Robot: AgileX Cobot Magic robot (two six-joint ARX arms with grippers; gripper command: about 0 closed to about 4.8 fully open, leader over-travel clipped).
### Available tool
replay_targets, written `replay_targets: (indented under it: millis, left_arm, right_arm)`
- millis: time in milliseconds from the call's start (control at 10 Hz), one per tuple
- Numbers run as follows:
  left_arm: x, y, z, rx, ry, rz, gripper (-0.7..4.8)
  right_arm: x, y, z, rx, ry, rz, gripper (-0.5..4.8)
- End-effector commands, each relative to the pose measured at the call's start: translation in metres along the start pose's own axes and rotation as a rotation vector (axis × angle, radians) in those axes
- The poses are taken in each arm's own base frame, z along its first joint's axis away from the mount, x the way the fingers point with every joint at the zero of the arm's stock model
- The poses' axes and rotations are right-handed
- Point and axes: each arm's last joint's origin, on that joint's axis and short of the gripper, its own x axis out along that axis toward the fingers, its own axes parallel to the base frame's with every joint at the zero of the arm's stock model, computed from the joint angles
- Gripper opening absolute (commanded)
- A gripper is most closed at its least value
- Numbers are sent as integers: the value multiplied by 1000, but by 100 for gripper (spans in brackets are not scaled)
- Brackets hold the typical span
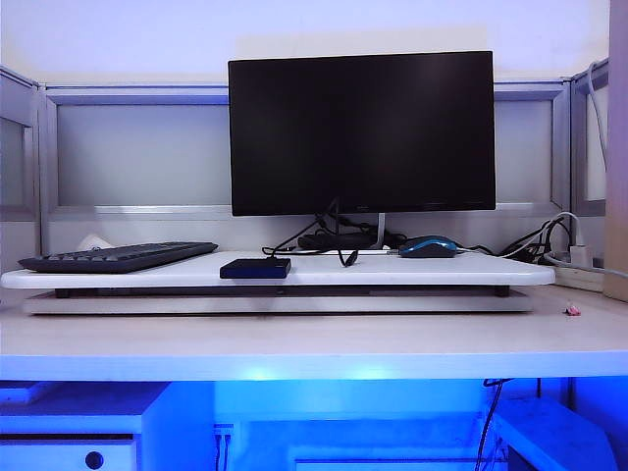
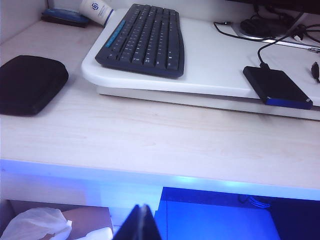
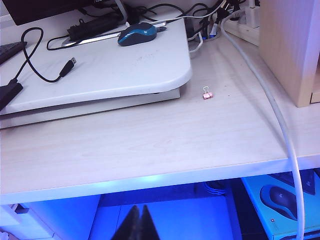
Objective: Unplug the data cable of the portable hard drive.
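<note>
Left gripper, right gripper both closed, empty, above desk height.

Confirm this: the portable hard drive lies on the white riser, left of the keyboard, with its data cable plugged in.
One detail is wrong. The exterior view shows the portable hard drive on the white riser to the right of the keyboard, not left. Its data cable is plugged in, as the left wrist view shows.
</note>
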Motion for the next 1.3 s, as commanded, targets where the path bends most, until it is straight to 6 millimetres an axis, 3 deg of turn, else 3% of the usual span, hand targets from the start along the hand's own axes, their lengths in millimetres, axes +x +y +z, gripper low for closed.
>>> replay_targets:
  millis: [100,200,400,500,599,699,799,899,999,1199,1299]
  left_arm:
    - [0,1,-3,2,25,6,4]
    - [0,1,-3,2,24,10,37]
    - [0,1,-3,2,24,9,37]
    - [0,0,-3,2,23,-6,77]
    - [0,0,-2,2,16,-12,159]
    - [0,0,1,2,-13,-16,196]
    - [0,-1,2,3,-26,-28,198]
    - [0,-3,6,6,-54,-83,240]
    - [-1,-4,9,6,-60,-113,252]
    - [-4,-6,16,7,-84,-131,330]
    - [-6,-6,22,7,-103,-133,350]
  right_arm:
    - [0,0,-2,1,10,2,-7]
    - [0,0,-2,-6,10,3,-7]
    - [0,0,-2,-6,10,2,-3]
    - [0,0,-1,-6,7,-1,35]
    - [0,0,-1,-7,3,0,59]
    - [0,0,0,-8,-4,2,59]
    - [0,0,0,-9,-11,4,59]
    - [0,1,4,-12,-43,21,103]
    - [-1,3,7,-18,-71,66,184]
    - [-5,7,20,-22,-116,103,226]
    - [-7,9,27,-26,-142,108,279]
